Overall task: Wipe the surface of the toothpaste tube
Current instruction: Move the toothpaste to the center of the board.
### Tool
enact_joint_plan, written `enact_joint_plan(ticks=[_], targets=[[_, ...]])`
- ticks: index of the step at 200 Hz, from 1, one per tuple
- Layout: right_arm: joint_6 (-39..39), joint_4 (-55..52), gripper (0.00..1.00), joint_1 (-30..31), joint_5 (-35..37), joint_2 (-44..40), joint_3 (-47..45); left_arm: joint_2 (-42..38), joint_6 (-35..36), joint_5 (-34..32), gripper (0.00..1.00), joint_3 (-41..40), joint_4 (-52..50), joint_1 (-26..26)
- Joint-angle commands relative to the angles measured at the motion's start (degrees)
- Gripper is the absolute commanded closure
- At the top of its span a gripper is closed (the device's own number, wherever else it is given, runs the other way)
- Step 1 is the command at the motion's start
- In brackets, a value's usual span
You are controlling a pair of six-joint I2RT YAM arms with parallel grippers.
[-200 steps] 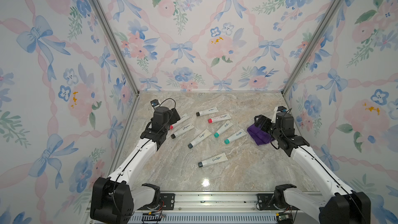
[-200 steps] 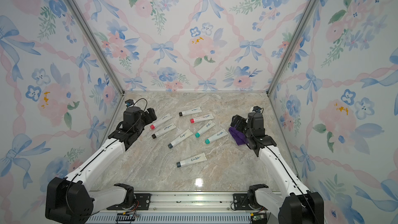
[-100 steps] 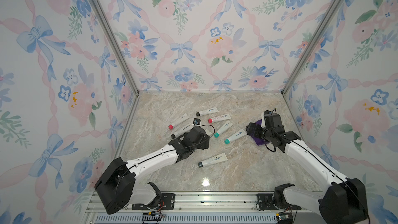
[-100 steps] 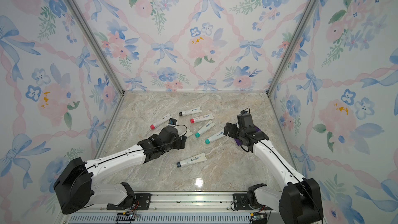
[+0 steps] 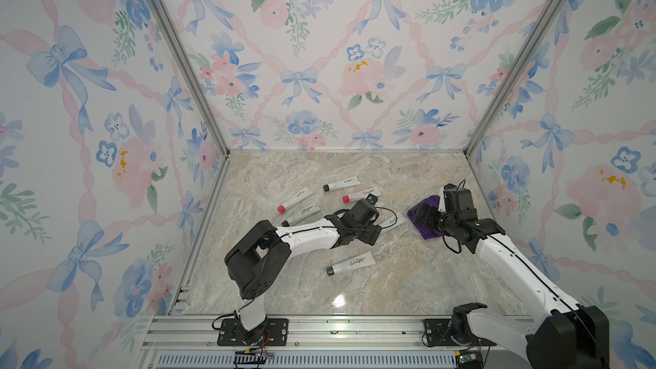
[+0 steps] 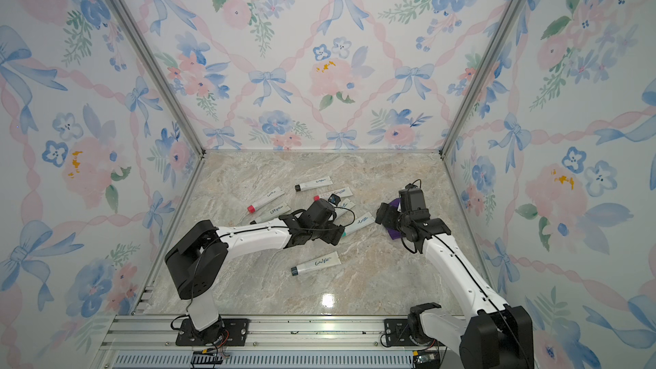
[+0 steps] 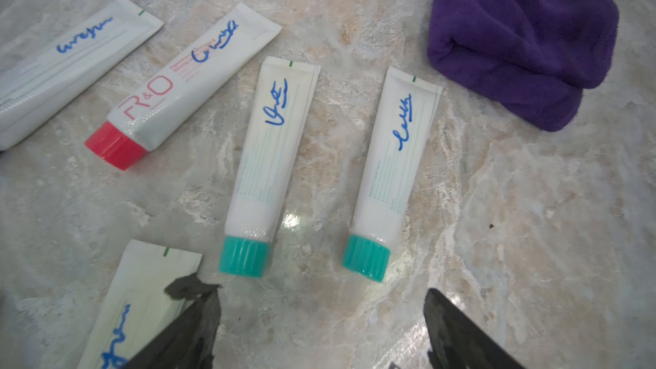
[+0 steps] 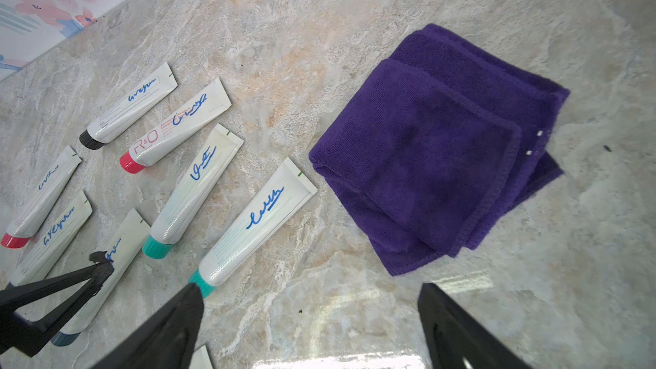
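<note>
Purple cloth (image 8: 436,157) sits just ahead of R gripper (image 8: 309,292), jaws wide apart, empty. L gripper (image 7: 316,299) likewise, w/ teal-capped tube (image 7: 390,157) just ahead. Risks: tubes lie close, so jaws may nudge a neighbour; arms near, may clash.

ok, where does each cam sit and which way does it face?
Both top views: high in front, facing down and toward the back wall; left arm and right arm whole.
Left wrist: on that arm, facing down past the open left pincer at the teal-capped tubes.
Right wrist: facing down past the open right pincer at the purple cloth.
Shared: both wrists see tube and cloth.
</note>
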Motion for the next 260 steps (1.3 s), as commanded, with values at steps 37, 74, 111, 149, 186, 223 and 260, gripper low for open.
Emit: enact_joint_plan(ticks=[37, 74, 111, 149, 186, 223, 260], targets=[[0.0, -2.2, 0.06, -2.0, -1.4, -1.6, -2.4, 7.1, 7.6, 8.5, 0.12, 4.8, 0.3, -0.3], [-0.1, -2.2, 0.07, -2.1, -1.6, -1.3, -2.3, 10.6, 8.7, 10.0, 0.17, 7.4, 0.3, -0.3], [-0.3, -2.6, 0.08, -2.2, -1.8, -1.0, -1.9, 12.8, 9.4, 10.9, 0.25, 9.1, 0.3, -0.3], [-0.4, -2.9, 0.09, -2.3, -2.7, -0.8, -1.7, 13.7, 10.3, 11.2, 0.37, 8.9, 0.3, -0.3], [-0.2, -2.7, 0.1, -2.2, -2.9, -0.6, -1.8, 13.5, 10.8, 11.0, 0.53, 7.9, 0.2, -0.2], [-0.3, -3.1, 0.11, -2.2, -3.0, -0.7, -1.7, 13.0, 11.0, 11.2, 0.76, 7.2, 0.3, -0.1], [-0.4, -3.4, 0.11, -2.2, -3.0, -1.0, -1.6, 10.8, 11.4, 13.2, 0.87, 4.0, 1.2, -0.1]])
